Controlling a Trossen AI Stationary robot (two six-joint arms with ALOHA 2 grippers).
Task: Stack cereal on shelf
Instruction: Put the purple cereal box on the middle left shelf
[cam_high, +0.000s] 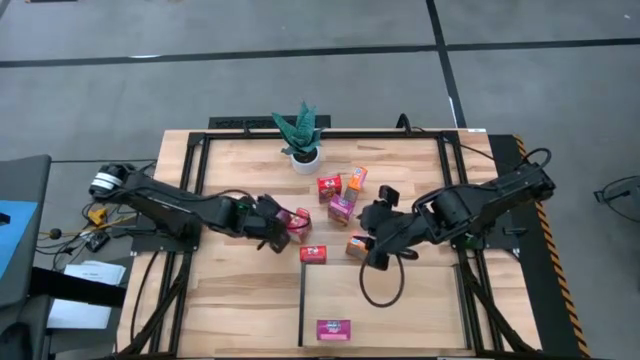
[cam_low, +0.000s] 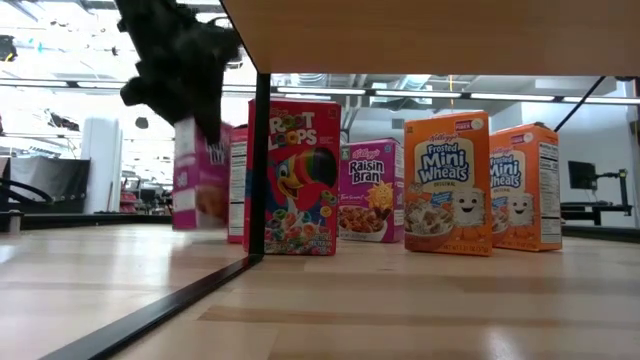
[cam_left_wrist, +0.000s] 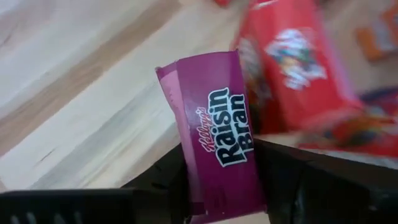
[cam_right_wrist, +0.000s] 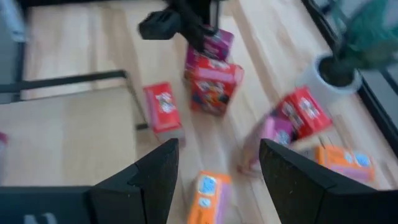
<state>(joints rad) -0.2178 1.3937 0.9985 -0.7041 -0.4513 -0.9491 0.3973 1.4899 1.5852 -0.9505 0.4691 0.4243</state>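
Left wrist view is showing, nearest the lens, the left gripper (cam_left_wrist: 217, 180) closing its two dark fingers around a magenta-purple cardboard Raisin Bran box (cam_left_wrist: 214, 130), one finger on each side; a red cardboard cereal box (cam_left_wrist: 292, 68) is standing just beyond it. From above, that gripper (cam_high: 278, 226) is sitting left of the cluster, outside the shelf (cam_high: 400, 310), the light wood panel edged with a thin black strip at the near side of the slatted wooden counter (cam_high: 240, 310).

The right gripper (cam_right_wrist: 217, 168) is hanging with its fingers spread wide and nothing between them, over an orange cardboard box (cam_right_wrist: 205, 196) standing near the shelf's far edge.

By my judgement the task is barely beginning: only one purple box (cam_high: 333, 328) is lying on the shelf, a red box (cam_high: 313, 254) is standing at its far border, and the others are waiting near the potted green plant (cam_high: 302, 135).

Several things are proving hard to read. Both wrist views are smearing the farther boxes. In the low view a dark upright strip is cutting across the red box, and the left gripper is covering much of the purple one. The gripped box, though, is clear of the counter.
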